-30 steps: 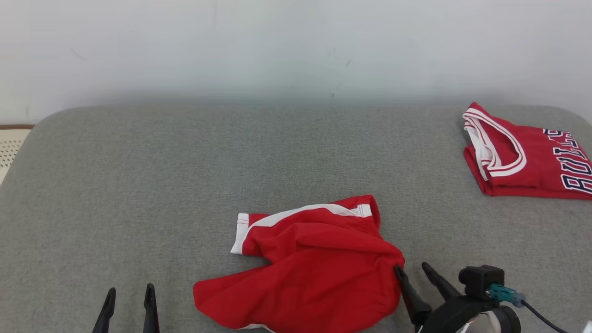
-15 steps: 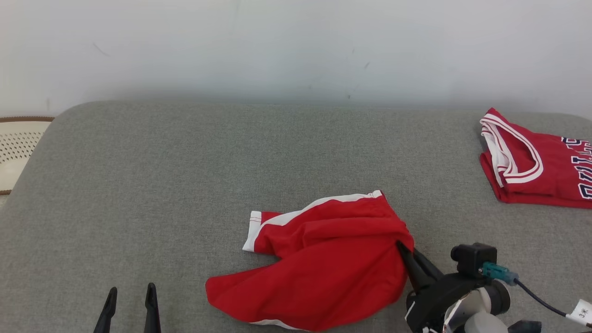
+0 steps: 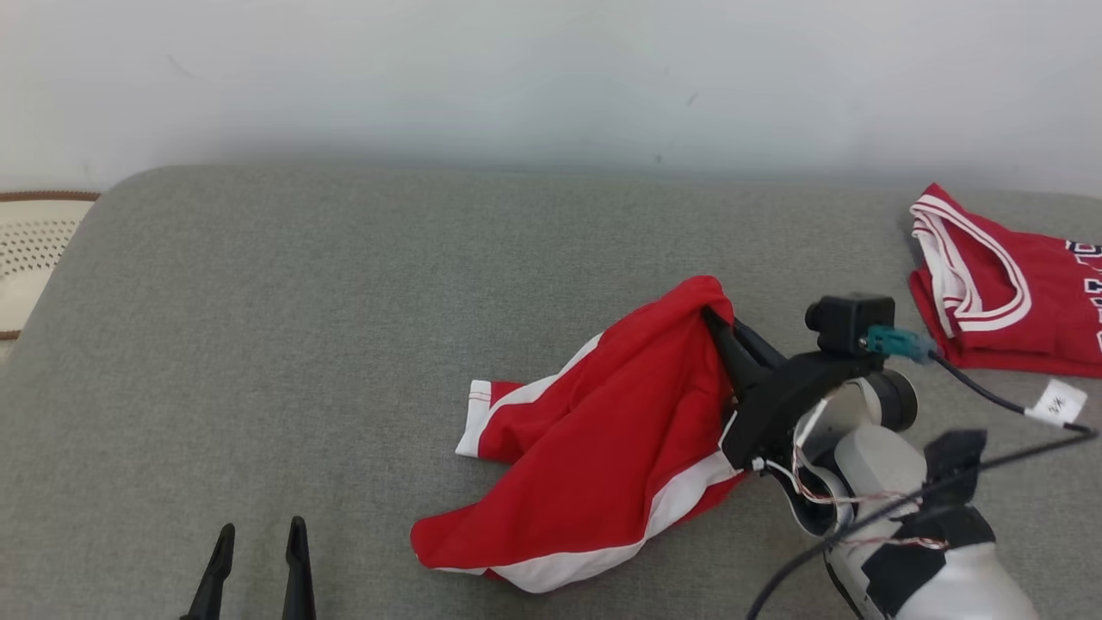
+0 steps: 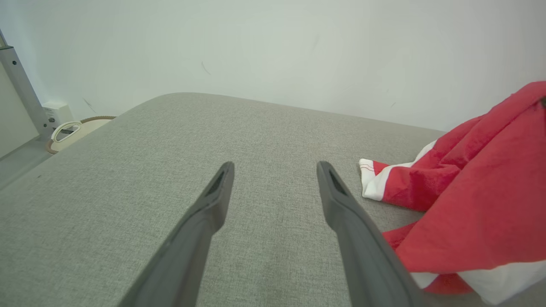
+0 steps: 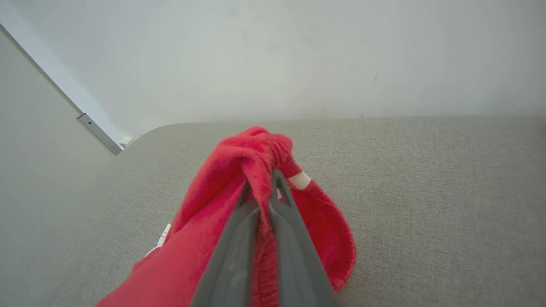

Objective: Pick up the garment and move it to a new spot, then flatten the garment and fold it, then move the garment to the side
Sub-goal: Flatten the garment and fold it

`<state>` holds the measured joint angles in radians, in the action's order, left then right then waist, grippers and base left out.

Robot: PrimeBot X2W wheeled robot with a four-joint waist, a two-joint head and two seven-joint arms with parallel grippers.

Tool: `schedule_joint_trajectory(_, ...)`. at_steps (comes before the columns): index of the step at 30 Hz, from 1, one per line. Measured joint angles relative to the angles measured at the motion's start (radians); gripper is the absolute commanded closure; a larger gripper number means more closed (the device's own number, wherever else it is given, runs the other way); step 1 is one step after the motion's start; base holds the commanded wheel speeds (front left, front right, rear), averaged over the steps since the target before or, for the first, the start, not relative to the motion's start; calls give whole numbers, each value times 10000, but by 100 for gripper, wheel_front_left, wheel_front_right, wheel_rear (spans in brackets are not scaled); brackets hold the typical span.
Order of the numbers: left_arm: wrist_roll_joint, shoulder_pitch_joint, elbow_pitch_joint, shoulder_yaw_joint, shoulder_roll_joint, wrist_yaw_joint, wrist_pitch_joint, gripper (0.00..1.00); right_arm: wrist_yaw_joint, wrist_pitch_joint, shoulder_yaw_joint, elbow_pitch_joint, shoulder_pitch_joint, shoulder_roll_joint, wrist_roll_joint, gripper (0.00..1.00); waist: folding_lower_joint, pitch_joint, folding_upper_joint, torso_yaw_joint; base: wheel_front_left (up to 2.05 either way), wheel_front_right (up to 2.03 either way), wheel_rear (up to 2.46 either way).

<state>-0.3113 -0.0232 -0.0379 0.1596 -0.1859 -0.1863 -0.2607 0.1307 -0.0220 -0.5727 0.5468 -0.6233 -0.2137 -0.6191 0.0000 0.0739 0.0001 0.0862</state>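
Right tool (image 3: 716,320) pinching garment (image 3: 603,439) at its raised top fold, garment trailing from tool toward 7 o'clock, lower part resting on worktop (image 3: 344,301), left tool (image 3: 261,527) spread, empty, apart at 8 o'clock of garment.

Looks like a bare test room, more lab than home, set up for folding clothes. Shown by a wide grey fabric pad (image 3: 344,344) with rounded corners, set against a plain, faintly scuffed white wall (image 3: 516,77); by a metal rail (image 4: 23,91) and a small box (image 4: 54,111) at the left; by a cream basket (image 3: 26,258) down beside the pad; by red shorts (image 3: 603,430) and a folded jersey (image 3: 1016,340) on the pad.
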Motion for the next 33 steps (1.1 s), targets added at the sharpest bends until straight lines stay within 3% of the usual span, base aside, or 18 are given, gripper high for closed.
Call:
schedule_joint_trajectory(5, 140, 140, 86, -67, 244, 192, 0, 0, 0, -182, -401, 1935, -1153, 71, -84, 100, 0, 250, -1, 309, 0, 0, 0)
schedule_joint_trajectory(6, 376, 251, 186, -123, 485, 372, 0, 0, 0, -637, -849, 3545, -1918, 201, -107, 100, 1, 482, 0, 521, 0, 0, 0)
schedule_joint_trajectory(7, 403, 264, 213, -130, 512, 437, 0, 0, 0, -702, -932, 3739, -1962, 207, -79, 100, 1, 502, 0, 539, 0, 0, 0)
schedule_joint_trajectory(8, 410, 290, 234, -138, 541, 441, 0, 0, 0, -759, -974, 3902, -1989, 224, -82, 60, 1, 517, 0, 553, 0, 0, 0)
schedule_joint_trajectory(9, 474, 309, 307, -253, 617, 518, 0, 0, 0, -1218, -1158, 4224, -2097, 259, -228, 0, 1, 478, 0, 509, 0, 0, 0)
schedule_joint_trajectory(13, 546, 230, 384, -410, 704, 616, 0, 0, 0, -2019, -1446, 3870, -1733, -25, -715, 0, 0, 174, 0, 300, 0, 0, 0)
schedule_joint_trajectory(14, 614, -93, 314, -625, 780, 633, 0, 0, 0, -2382, -1248, 2253, -649, -863, -924, 0, 0, -151, 0, -59, 0, 0, 0)
schedule_joint_trajectory(17, 654, -230, 255, -788, 796, 690, 0, 0, 0, -2395, -107, 681, 534, -1292, -278, 0, 0, -329, -1, -290, 0, 0, 0)
schedule_joint_trajectory(18, 679, -415, 194, -869, 853, 706, 0, 0, 0, -2418, 1551, -1030, 2310, -1154, 911, 0, 0, -538, -1, -403, 0, 0, 0)
schedule_joint_trajectory(21, 746, -668, -33, -943, 888, 704, 0, 0, 0, -2245, 2721, -2694, 4035, -527, 2098, 0, -1, -787, -1, -426, 0, 0, 0)
schedule_joint_trajectory(28, 757, -1016, -265, -1135, 871, 639, 0, 0, 0, -1413, 3348, -4694, 5773, 332, 2915, 0, -1, -980, -1, -723, 0, 0, 0)
schedule_joint_trajectory(33, 759, -1075, -228, -1110, 736, 616, 132, 0, 0, -1175, 3244, -5162, 5956, 556, 3225, 0, -1, -1043, -1, -991, 0, 0, 0)
